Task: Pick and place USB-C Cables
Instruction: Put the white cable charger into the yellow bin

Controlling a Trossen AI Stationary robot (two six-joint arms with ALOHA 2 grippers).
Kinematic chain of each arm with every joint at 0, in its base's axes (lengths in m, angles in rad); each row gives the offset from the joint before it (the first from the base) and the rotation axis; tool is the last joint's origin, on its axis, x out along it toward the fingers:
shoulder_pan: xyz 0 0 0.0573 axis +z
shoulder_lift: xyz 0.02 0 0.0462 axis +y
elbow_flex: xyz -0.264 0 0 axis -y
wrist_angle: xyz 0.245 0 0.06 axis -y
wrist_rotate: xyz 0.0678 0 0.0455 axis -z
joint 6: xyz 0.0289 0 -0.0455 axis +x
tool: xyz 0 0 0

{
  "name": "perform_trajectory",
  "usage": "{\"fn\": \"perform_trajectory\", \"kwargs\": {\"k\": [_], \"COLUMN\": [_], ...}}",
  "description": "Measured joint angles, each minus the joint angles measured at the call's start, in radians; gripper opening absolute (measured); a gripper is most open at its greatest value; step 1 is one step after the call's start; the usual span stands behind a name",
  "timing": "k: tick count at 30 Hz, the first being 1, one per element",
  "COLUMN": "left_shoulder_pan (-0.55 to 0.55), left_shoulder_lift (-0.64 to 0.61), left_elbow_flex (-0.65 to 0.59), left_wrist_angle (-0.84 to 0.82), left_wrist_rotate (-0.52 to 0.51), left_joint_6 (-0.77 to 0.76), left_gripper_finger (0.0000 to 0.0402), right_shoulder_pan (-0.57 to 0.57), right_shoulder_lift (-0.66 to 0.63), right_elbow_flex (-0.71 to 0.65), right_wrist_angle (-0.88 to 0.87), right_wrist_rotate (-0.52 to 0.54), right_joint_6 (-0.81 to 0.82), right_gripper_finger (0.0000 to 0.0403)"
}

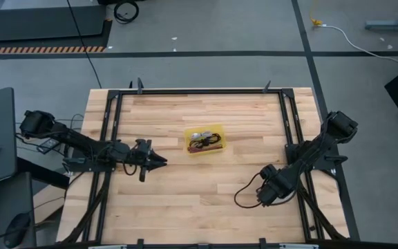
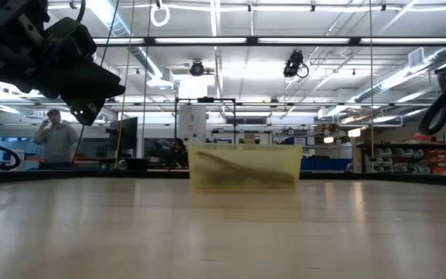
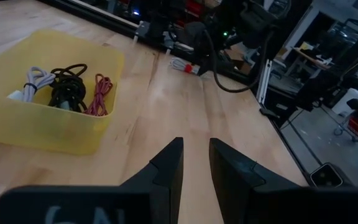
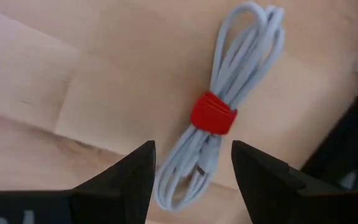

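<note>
A yellow bin (image 1: 221,131) (image 3: 48,134) (image 2: 245,167) stands mid-table. The grey-silver bundle (image 3: 36,79), the black bundle (image 3: 67,90) and the dark red bundle (image 3: 101,93) lie in it. The white bundle with a red band (image 4: 229,112) (image 3: 180,64) lies flat on the wood near the table's right rail. My right gripper (image 4: 193,155) (image 1: 264,196) hovers over it, open, one finger on either side of its lower end, and hides it from above. My left gripper (image 3: 196,146) (image 1: 163,160) waits left of the bin, holding nothing, with a narrow gap between its fingers.
Black frame rails (image 1: 112,131) run along the table's left, right and far sides. A loop of the right arm's own black wiring (image 1: 244,197) sits beside its wrist. Bare wood lies between bin and both grippers. A person (image 2: 56,136) stands far off in the room.
</note>
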State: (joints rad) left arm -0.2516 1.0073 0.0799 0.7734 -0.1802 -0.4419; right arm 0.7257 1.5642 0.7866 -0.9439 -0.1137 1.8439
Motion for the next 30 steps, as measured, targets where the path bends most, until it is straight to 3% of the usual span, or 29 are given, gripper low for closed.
{"fn": "perform_trajectory", "kwargs": {"k": [7,16,20,27,30], "left_shoulder_pan": [0.0,-0.022,-0.029,-0.04,-0.04], "left_shoulder_lift": [0.0,0.0,0.0,0.0,0.0], "left_elbow_flex": [-0.006,-0.006,-0.006,-0.006,-0.006], "left_wrist_angle": [-0.011,-0.011,-0.01,-0.011,-0.011], "left_wrist_rotate": [0.0,-0.041,-0.048,-0.048,-0.055], "left_joint_6": [0.0,-0.016,-0.027,-0.045,-0.045], "left_gripper_finger": [0.0085,0.0085,0.0085,0.0085,0.0085], "right_shoulder_pan": [0.0,0.0,0.0,-0.001,0.0], "right_shoulder_lift": [-0.005,-0.002,-0.001,-0.001,0.004], "right_elbow_flex": [-0.071,-0.068,-0.068,-0.064,-0.04], "right_wrist_angle": [0.093,0.098,0.108,0.127,0.093], "right_wrist_rotate": [0.003,0.037,0.042,0.029,0.042], "right_joint_6": [-0.001,-0.073,-0.112,-0.178,-0.2], "right_gripper_finger": [0.0217,0.0196,0.0162,0.0055,0.005]}}
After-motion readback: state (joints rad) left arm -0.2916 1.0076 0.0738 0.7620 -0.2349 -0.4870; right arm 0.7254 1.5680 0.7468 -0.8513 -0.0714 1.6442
